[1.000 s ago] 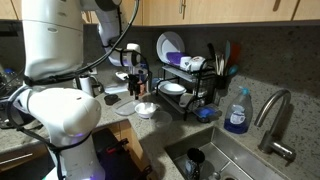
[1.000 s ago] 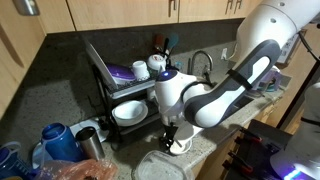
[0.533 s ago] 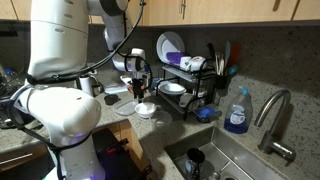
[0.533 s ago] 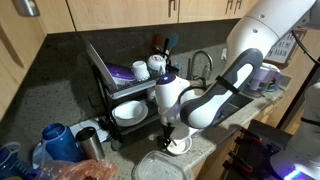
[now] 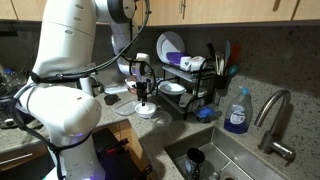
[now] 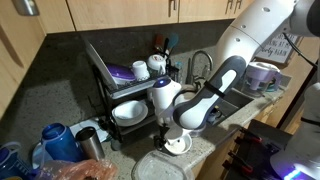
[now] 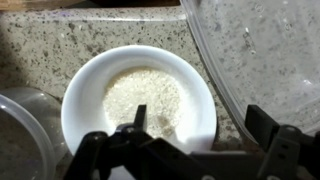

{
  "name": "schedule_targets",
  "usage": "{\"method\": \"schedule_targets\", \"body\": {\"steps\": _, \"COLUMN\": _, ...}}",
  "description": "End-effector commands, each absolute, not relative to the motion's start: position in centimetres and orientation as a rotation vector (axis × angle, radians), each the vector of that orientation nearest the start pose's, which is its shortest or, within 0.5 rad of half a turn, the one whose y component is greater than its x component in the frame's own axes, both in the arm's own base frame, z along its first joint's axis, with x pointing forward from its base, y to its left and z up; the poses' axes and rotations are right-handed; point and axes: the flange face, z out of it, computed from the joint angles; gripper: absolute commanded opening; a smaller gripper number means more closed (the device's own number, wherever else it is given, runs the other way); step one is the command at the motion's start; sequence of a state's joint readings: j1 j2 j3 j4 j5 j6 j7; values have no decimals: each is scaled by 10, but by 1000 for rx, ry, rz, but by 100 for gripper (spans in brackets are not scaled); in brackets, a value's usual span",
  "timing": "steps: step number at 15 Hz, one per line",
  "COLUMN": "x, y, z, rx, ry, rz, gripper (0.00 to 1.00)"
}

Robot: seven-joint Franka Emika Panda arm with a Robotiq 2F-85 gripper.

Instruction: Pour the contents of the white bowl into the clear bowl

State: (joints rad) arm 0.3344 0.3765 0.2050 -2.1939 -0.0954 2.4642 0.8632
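Observation:
The white bowl [image 7: 140,100] sits on the speckled counter and holds pale grains. It also shows in both exterior views [image 5: 147,111] [image 6: 177,146]. The clear bowl [image 7: 265,50] stands right next to it, at the upper right of the wrist view, and shows in both exterior views [image 5: 124,105] [image 6: 157,166]. My gripper [image 7: 200,125] is open just above the white bowl, one finger over its inside and the other outside its right rim, between the two bowls. In the exterior views my gripper [image 5: 143,96] [image 6: 171,132] points straight down onto the bowl.
A dish rack [image 5: 190,85] with an upright white plate [image 5: 168,46], cups and utensils stands just behind. A sink [image 5: 225,160] and a blue soap bottle [image 5: 237,112] are at one side. Another clear dish [image 7: 22,135] lies beside the white bowl. Bottles [image 6: 55,138] crowd the counter's end.
My gripper has come down and slightly across onto the white bowl, and the arm above it has leaned over. The bowls have not moved.

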Motion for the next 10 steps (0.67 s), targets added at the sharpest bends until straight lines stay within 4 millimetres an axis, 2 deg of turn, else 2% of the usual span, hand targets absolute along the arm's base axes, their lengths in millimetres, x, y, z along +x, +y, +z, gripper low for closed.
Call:
{"method": "schedule_targets", "body": {"steps": 1, "x": 477, "y": 292, "z": 207, "rx": -3152, "ry": 340, "rz": 124, "gripper": 100}}
{"method": "schedule_targets", "body": {"steps": 5, "x": 482, "y": 292, "z": 209, "rx": -3173, "ry": 214, "rz": 103, "gripper": 100}}
{"method": "schedule_targets", "body": {"steps": 10, "x": 490, "y": 280, "z": 206, "rx": -3197, "ry": 164, "rz": 95, "gripper": 100}}
